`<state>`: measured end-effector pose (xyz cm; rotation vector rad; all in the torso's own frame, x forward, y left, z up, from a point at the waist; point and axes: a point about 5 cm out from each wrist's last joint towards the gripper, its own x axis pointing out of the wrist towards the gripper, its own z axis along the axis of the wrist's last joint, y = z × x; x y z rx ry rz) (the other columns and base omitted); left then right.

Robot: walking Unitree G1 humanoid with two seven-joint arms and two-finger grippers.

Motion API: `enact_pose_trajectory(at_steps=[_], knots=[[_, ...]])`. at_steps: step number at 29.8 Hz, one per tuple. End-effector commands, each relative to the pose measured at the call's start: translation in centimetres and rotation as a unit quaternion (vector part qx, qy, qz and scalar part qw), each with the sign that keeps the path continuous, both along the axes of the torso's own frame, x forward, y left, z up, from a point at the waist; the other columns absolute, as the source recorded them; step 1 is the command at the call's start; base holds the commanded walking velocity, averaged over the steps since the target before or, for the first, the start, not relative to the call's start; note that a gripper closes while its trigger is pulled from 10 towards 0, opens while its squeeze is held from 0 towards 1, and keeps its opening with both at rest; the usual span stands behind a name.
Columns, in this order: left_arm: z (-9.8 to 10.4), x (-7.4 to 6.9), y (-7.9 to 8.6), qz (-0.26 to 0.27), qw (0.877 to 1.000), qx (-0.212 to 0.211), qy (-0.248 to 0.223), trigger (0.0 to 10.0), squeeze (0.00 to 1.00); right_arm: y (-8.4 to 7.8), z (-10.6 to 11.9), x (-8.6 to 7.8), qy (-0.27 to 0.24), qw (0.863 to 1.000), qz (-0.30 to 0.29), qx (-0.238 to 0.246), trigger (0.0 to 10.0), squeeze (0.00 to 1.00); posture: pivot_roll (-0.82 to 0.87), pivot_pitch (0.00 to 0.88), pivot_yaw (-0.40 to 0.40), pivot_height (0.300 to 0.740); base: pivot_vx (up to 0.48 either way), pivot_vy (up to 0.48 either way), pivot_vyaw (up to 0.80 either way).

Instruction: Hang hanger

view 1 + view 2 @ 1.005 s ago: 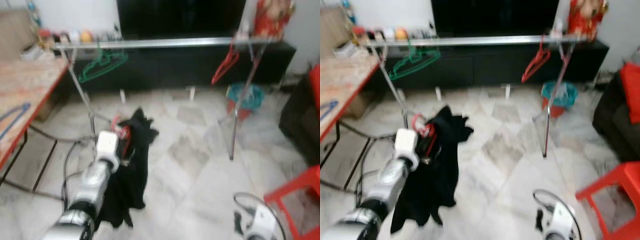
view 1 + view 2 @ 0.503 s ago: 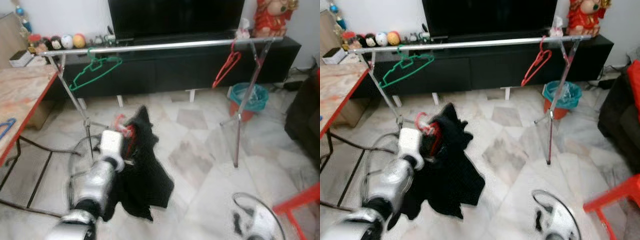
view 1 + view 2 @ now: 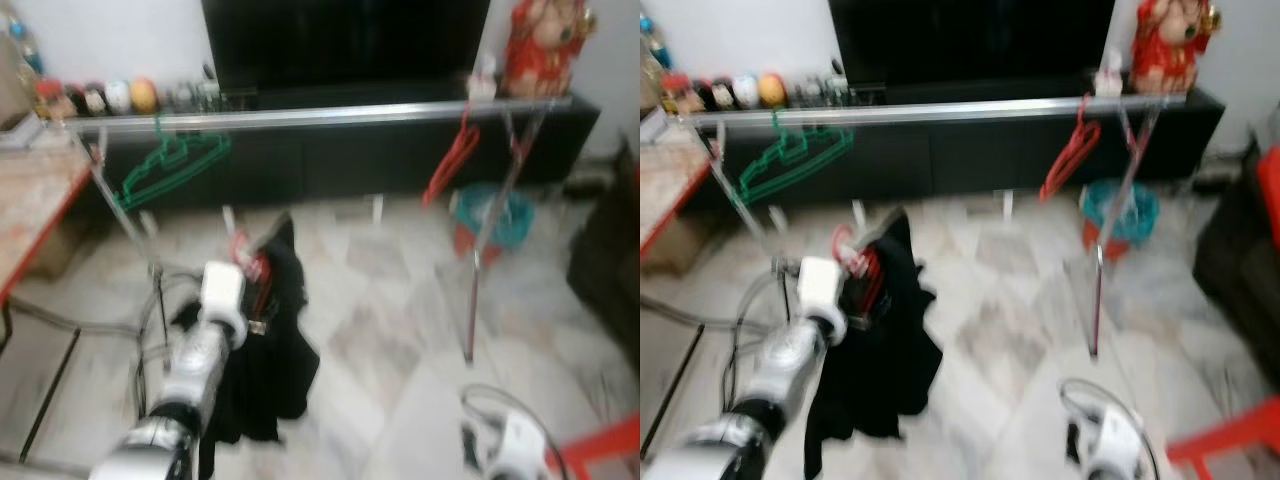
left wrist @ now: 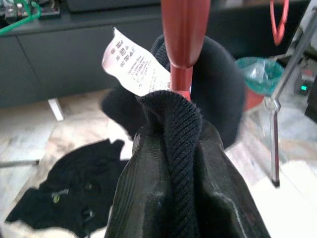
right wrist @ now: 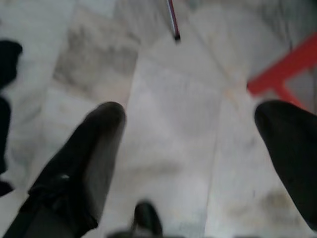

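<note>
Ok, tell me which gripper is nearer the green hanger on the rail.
Left. The left gripper, holding the black garment, is just below the green hanger; the right gripper hangs low, far across.

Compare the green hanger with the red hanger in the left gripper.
The green hanger hangs bare on the silver rail; the held red hanger is off the rail, down in the left gripper. The green one carries nothing; the red one carries a black garment. Colours differ, green against red. Both have a hook at the top.
</note>
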<state>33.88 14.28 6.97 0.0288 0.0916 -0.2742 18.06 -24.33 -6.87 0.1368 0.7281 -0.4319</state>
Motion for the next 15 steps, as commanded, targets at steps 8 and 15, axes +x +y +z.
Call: enact_pose_trajectory(at_steps=[8,15], knots=[[1.17,0.58,1.2,0.015,1.0,0.008,-0.023,10.0,0.0,0.96,-0.03,0.46,-0.006,1.0,0.005,0.012,10.0,0.0,-0.08,0.0,0.016,0.74,0.39,0.0,0.0],[1.17,0.58,1.2,0.015,1.0,0.008,-0.023,10.0,0.0,0.96,-0.03,0.46,-0.006,1.0,0.005,0.012,10.0,0.0,-0.08,0.0,0.016,0.74,0.39,0.0,0.0]])
